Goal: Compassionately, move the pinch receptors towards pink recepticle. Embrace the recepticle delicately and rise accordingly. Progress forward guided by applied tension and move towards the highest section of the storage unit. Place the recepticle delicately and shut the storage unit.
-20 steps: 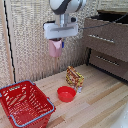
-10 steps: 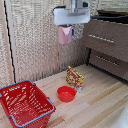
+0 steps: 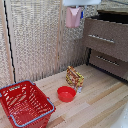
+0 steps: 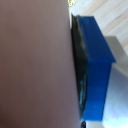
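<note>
Item one: the gripper (image 3: pixel 75 11), a white head at the top edge of the exterior view, its upper part cut off by the frame. We see it clamped on the pink cup (image 3: pixel 73 17), which hangs high in the air, well above the wooden floor (image 3: pixel 100 102) and just to the exterior view's left of the dresser (image 3: pixel 107 42). In the wrist view a blue finger (image 4: pixel 97 65) with a dark pad presses flat against the cup's smooth pink wall (image 4: pixel 35 60), which fills most of that picture.

Item two: the dresser, dark brown wood, wide drawer fronts with slim silver bar handles. The top drawer (image 3: pixel 106 35) stands pulled out; we cannot see inside it.

Item three: open room. Between the raised cup and the floor the air is free, with a woven beige screen (image 3: pixel 35 40) behind.

Item four: containers on the floor. A red wire basket (image 3: pixel 26 102), nothing showing inside it, sits near the exterior view's lower left corner. A shallow red bowl (image 3: pixel 66 93) lies near the middle, just beside a small yellow-and-red printed packet (image 3: pixel 74 77) standing upright.
</note>
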Robot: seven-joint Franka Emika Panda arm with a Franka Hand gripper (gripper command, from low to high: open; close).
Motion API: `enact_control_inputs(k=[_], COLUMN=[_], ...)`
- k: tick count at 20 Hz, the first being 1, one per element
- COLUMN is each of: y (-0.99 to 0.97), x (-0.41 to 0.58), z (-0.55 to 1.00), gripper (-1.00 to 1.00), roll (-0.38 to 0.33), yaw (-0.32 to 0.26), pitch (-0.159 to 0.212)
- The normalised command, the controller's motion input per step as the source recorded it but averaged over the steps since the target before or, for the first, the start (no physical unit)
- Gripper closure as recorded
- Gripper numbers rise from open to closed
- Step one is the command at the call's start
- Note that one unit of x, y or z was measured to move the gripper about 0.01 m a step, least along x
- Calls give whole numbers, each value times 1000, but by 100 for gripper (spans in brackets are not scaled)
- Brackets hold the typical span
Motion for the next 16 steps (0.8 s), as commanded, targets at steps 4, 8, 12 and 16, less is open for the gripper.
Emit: enact_control_inputs(k=[4,8,12,16], y=[-731,-829,-839,-796], x=[181,97,164,115], z=[646,704,749,758], gripper=[100,100,100,100], roll=[-2,10,24,5], yaw=[-111,-88,-13,10], pitch=[154,171,122,40])
